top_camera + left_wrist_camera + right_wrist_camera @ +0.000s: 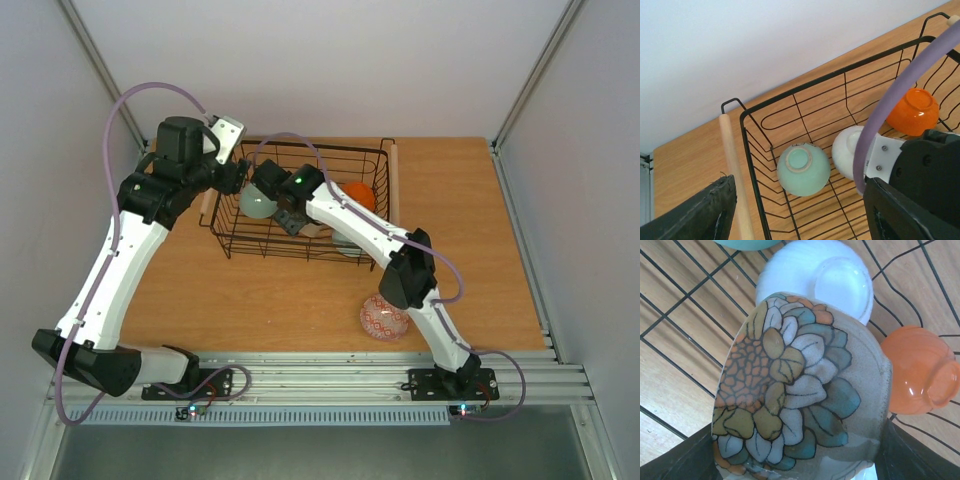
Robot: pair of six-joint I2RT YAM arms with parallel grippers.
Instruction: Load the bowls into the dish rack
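The black wire dish rack stands at the back of the table. In it lie, upside down, a pale celadon bowl, a white bowl and an orange bowl. My right gripper is inside the rack, shut on a beige bowl with a painted flower, held tilted just above the white bowl. My left gripper is open and empty, above the rack's left end and the celadon bowl. A reddish patterned bowl lies on the table, near the right arm.
The rack's wooden bar handles sit at its left and right ends. The right arm lies across the rack's front wall. A purple cable arcs over the rack. White walls enclose the table.
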